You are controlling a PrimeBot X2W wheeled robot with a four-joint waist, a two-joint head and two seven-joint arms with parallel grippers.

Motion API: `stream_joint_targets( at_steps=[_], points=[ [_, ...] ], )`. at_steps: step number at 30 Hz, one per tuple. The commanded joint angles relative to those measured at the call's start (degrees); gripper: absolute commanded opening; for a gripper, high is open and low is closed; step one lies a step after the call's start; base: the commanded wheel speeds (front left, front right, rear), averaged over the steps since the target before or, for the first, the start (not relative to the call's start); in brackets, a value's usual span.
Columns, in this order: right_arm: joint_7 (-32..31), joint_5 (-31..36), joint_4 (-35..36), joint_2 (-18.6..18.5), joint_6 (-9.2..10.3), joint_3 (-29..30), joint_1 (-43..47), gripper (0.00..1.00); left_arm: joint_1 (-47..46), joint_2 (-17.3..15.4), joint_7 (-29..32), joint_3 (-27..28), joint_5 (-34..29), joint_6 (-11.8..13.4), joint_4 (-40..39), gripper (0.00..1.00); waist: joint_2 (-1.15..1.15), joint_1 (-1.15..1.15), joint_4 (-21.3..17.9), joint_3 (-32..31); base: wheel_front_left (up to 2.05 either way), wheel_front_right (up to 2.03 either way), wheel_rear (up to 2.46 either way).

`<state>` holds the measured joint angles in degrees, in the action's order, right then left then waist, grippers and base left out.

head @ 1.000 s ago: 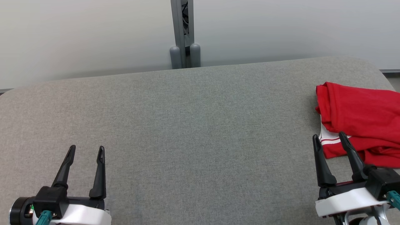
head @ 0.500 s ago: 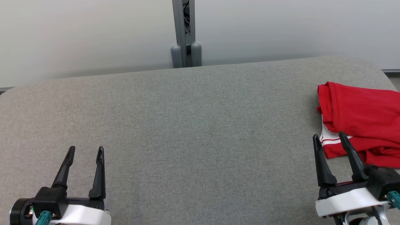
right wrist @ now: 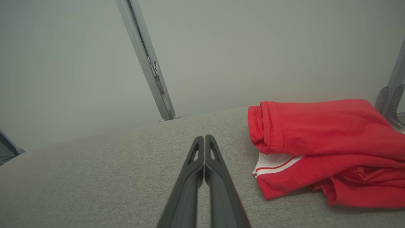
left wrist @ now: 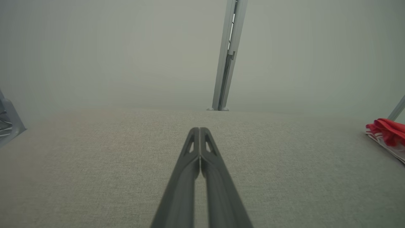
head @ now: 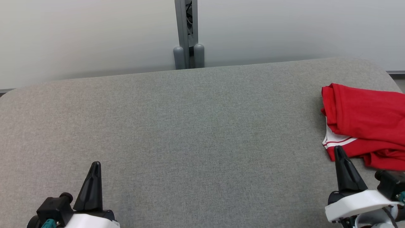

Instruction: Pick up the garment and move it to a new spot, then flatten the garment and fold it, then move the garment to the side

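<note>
A folded red garment with a white striped trim lies at the right edge of the grey padded table; it also shows as the garment in the right wrist view and as a small red bundle at the far right of the left wrist view. My right gripper is shut and empty, its tip just short of the garment's near left corner. In the right wrist view its joined fingers point past the garment's left side. My left gripper is shut and empty over bare table at the lower left, fingers pressed together.
A grey post with two rounded feet stands behind the table's far edge against a pale wall. Metal frame parts show at the right edge of the right wrist view and the left edge of the left wrist view.
Both grippers have gone from open to shut with nothing in them, and both have drawn back toward the bottom of the head view. The garment has not moved.
</note>
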<state>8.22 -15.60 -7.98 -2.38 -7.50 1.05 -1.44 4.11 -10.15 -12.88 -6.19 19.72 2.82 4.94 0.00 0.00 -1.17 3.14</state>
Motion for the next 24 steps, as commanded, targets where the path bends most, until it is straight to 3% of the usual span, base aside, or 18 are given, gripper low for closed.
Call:
stream_joint_targets(
  at_steps=[1, 24],
  points=[
    [-1.68, -3.62, -0.22, -1.11, 0.00, 1.36, -2.48, 0.00, -2.30, -0.24, -0.26, 0.03, 3.50, -0.60, -0.15, 0.00, 0.00, 0.00, 0.03, -0.02, 0.00, 0.00, 0.00],
    [-13.38, -24.05, -7.27, -3.47, 0.00, 8.96, -7.90, 0.00, -6.01, 1.89, -0.83, -1.67, 24.13, -3.43, 3.21, 0.00, 0.00, 0.00, 0.26, -0.26, 0.00, 0.00, 0.00]
  ],
)
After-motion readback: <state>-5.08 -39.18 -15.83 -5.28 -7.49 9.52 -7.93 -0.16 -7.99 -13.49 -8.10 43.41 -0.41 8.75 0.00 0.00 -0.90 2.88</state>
